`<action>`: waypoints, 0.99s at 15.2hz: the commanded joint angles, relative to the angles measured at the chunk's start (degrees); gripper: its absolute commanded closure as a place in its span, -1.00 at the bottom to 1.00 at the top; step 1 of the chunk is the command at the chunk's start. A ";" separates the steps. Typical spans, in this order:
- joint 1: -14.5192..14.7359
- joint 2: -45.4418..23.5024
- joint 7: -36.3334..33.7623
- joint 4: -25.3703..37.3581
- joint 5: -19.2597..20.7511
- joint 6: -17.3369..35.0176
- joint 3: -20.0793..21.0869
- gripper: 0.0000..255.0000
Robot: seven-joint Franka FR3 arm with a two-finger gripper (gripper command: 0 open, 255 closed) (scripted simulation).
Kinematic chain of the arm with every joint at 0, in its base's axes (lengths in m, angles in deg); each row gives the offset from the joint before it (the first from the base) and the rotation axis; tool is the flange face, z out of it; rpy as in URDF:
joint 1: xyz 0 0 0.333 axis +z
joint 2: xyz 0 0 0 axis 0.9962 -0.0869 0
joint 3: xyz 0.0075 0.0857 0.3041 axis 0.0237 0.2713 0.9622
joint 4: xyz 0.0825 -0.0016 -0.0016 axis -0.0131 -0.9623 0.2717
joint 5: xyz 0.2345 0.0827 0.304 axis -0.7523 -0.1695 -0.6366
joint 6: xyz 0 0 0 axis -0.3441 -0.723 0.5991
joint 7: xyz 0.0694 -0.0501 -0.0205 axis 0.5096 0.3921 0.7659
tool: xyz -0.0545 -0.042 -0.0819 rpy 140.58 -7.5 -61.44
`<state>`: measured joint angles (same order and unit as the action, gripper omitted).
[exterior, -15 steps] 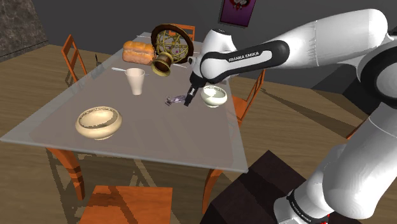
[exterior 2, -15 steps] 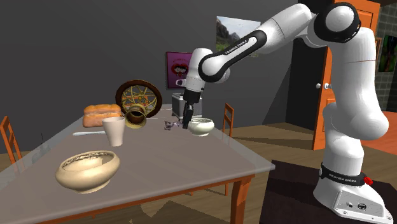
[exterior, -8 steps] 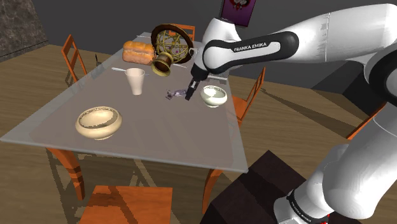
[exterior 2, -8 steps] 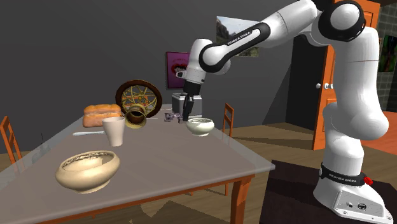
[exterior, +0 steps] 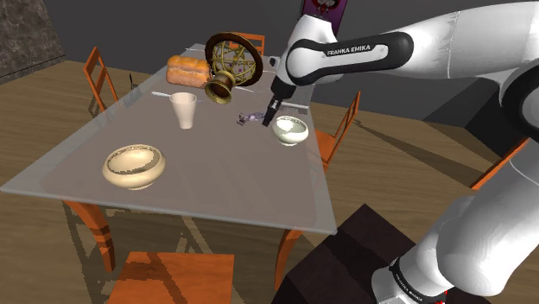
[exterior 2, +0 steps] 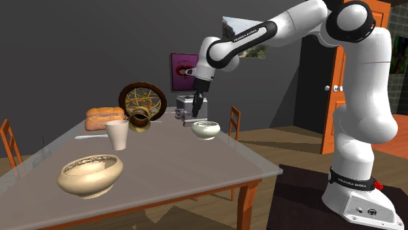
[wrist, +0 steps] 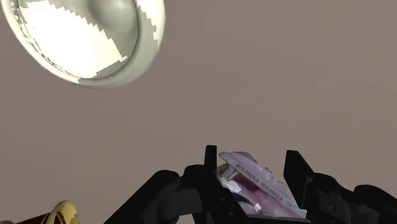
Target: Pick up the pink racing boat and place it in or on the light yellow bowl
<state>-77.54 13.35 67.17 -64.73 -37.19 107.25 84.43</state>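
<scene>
Boat [wrist: 254, 184], pinkish-purple with grey lettered panels, sits clasped between the fingers of our tool [wrist: 251, 157], held above the desk [exterior: 216, 173] near the pale bowl [exterior: 290, 130]. The desk is flat grey, with orange chairs [exterior: 99, 73] around it and dark walls behind. The fingers hide the boat's sides, and we cannot read its lettering.

The claw [wrist: 251, 158] hides much of the pink boat [wrist: 256, 181].

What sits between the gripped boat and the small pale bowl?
Nothing; the wrist view shows bare tabletop between the boat, clasped in the gripper, and the small pale bowl.
</scene>
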 commanded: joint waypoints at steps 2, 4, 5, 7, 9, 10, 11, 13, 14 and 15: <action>-2.28 -0.09 4.99 -0.30 -1.30 -0.13 -1.95 1.00; -3.71 -0.49 7.98 0.24 -2.08 -0.63 -3.16 1.00; -4.41 -0.77 9.47 0.62 -2.47 -0.91 -3.78 1.00; -5.85 -1.49 12.42 1.57 -3.26 -1.55 -4.96 1.00; -7.31 -2.41 15.33 2.80 -4.07 -2.28 -6.12 1.00; -8.06 -2.96 16.76 3.51 -4.48 -2.69 -6.68 1.00; -8.80 -3.55 18.19 4.30 -4.90 -3.12 -7.23 1.00; -10.33 -4.90 21.00 6.09 -5.76 -4.06 -8.29 1.00; -11.11 -5.65 22.39 7.09 -6.20 -4.57 -8.80 1.00; -11.92 -6.45 23.75 8.17 -6.65 -5.11 -9.27 1.00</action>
<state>-88.60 7.76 89.36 -57.92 -43.37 102.90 75.70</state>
